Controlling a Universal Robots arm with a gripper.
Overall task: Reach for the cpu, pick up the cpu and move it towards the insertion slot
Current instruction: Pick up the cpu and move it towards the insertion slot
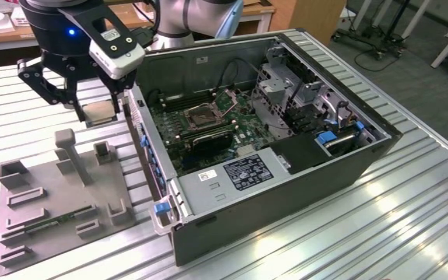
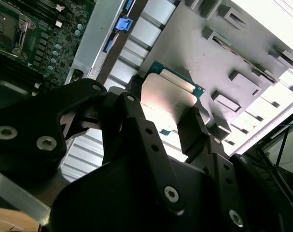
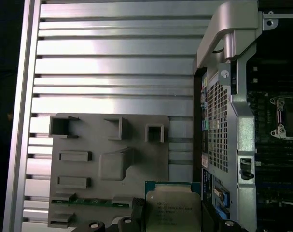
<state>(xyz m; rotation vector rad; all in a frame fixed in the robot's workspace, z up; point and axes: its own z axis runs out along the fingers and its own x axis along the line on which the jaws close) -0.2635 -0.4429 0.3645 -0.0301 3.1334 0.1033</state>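
The gripper (image 1: pixel 100 108) is black, the cpu (image 3: pixel 173 210) silvery with a green edge, the fixture plate (image 3: pixel 81 144) grey.

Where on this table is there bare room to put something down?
The slatted table is bare on the exterior view's right of the computer case. It is crowded between the case and the grey tray, near where the gripper holds the chip.

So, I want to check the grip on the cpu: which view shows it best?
The second wrist view: the cpu shows its pale top and green edge, clamped in the tool. The first wrist view shows its top partly cut off. The exterior view shows a small pale square in the tool.
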